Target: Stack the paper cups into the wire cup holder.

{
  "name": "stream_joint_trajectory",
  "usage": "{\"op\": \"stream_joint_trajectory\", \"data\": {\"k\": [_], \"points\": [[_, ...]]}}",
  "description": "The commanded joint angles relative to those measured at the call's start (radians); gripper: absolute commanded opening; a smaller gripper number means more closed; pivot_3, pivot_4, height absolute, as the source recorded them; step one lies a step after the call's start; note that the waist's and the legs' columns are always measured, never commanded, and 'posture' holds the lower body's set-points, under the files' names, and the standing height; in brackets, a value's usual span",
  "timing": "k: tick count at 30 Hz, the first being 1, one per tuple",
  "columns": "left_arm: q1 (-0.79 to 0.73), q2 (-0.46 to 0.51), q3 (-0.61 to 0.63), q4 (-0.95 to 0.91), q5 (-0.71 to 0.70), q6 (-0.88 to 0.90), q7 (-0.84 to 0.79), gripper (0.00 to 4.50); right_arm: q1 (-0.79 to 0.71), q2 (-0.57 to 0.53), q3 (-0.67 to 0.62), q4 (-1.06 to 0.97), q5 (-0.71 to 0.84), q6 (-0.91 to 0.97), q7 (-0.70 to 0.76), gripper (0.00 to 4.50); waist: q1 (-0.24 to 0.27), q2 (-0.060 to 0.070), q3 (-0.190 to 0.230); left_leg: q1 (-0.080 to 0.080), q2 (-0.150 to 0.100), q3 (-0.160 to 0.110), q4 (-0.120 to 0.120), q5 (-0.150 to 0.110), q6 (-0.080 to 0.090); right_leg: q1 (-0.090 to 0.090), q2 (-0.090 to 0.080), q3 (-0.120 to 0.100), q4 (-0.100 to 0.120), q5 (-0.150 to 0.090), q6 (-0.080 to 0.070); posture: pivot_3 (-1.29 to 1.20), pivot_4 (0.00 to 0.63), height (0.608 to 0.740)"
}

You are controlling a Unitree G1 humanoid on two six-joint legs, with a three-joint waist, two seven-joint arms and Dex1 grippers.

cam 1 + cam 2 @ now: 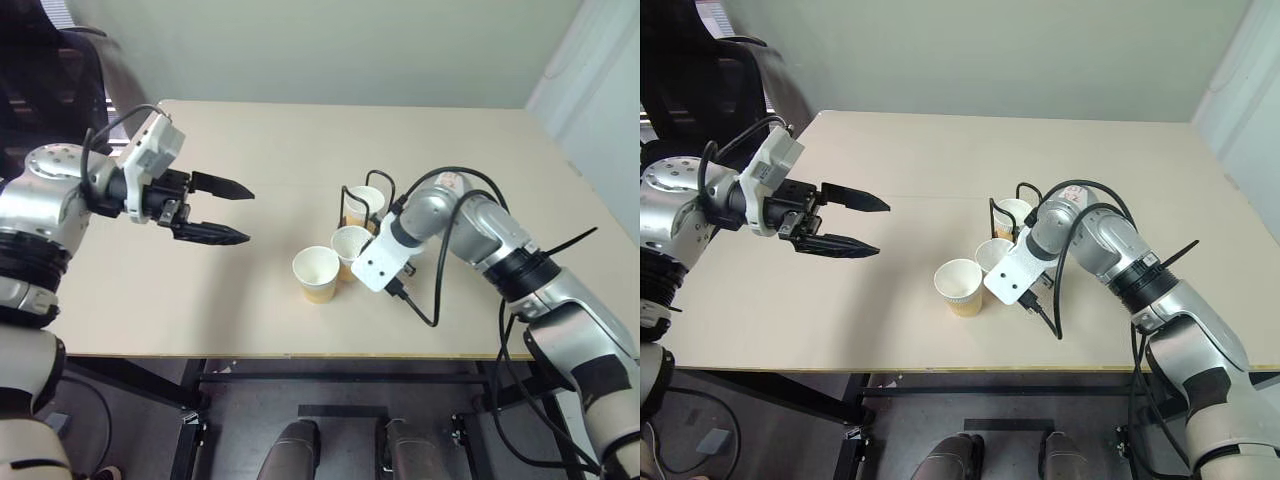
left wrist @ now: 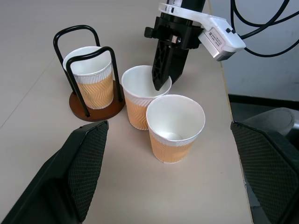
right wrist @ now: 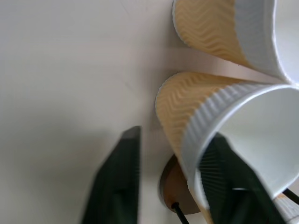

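The wire cup holder (image 2: 95, 113) stands mid-table with one paper cup (image 2: 91, 77) upright inside its black loops. A second paper cup (image 2: 135, 100) stands just beside the holder, and a third (image 2: 174, 128) touches it on the near side. My right gripper (image 2: 160, 84) points down over the second cup's rim. One finger is inside the cup and the other is outside, and a strip of table shows between the outer finger (image 3: 124, 177) and the cup wall. My left gripper (image 1: 250, 215) hangs open above the table, well left of the cups, and holds nothing.
The beige table (image 1: 230, 310) carries only the cups and the holder. Black cables (image 1: 440, 250) loop from my right forearm down near the cups. A dark chair (image 1: 50, 70) stands off the table's far left corner.
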Motion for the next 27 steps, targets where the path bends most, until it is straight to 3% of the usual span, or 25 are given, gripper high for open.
{"op": "stream_joint_trajectory", "data": {"k": [1,5,13,18,27], "points": [[-0.045,-0.009,0.017,0.064,0.048,-0.073,-0.028,4.5,-0.001,-0.024,-0.029,-0.04,0.019,0.013,0.019,0.11,0.001,0.0,0.0,0.0,0.0,0.0,0.0,0.0,0.0,0.0,0.0,0.0,0.0,0.0,0.0,0.0,0.15,0.74],[-0.132,-0.048,-0.002,0.207,0.139,-0.149,-0.028,4.5,0.039,-0.061,-0.077,-0.129,0.113,0.115,0.092,0.05,0.005,0.0,0.0,0.0,0.0,0.0,0.0,0.0,-0.001,0.0,0.0,0.0,0.0,0.0,0.0,0.0,0.15,0.74],[-0.319,-0.115,0.07,0.441,0.202,-0.092,-0.028,4.5,0.036,-0.234,-0.171,-0.198,0.182,0.188,0.156,0.05,0.006,-0.001,0.0,-0.002,-0.002,0.0,-0.001,0.0,0.0,0.001,-0.001,0.0,-0.003,-0.001,0.001,0.0,0.15,0.74],[-0.331,-0.13,0.088,0.441,0.185,-0.015,-0.028,4.5,-0.063,-0.287,-0.209,-0.137,0.154,0.174,0.121,0.05,0.004,-0.001,0.0,-0.001,-0.001,0.0,-0.003,0.003,0.004,-0.001,-0.001,0.0,-0.001,-0.003,0.004,0.0,0.15,0.74],[-0.263,-0.115,0.01,0.323,0.112,0.037,-0.028,4.5,-0.303,-0.237,-0.2,0.075,0.08,0.087,0.003,0.05,0.003,-0.001,0.0,-0.001,0.0,0.0,-0.011,0.005,0.007,-0.005,-0.001,-0.001,-0.001,-0.005,0.006,0.0,0.15,0.74]]}}
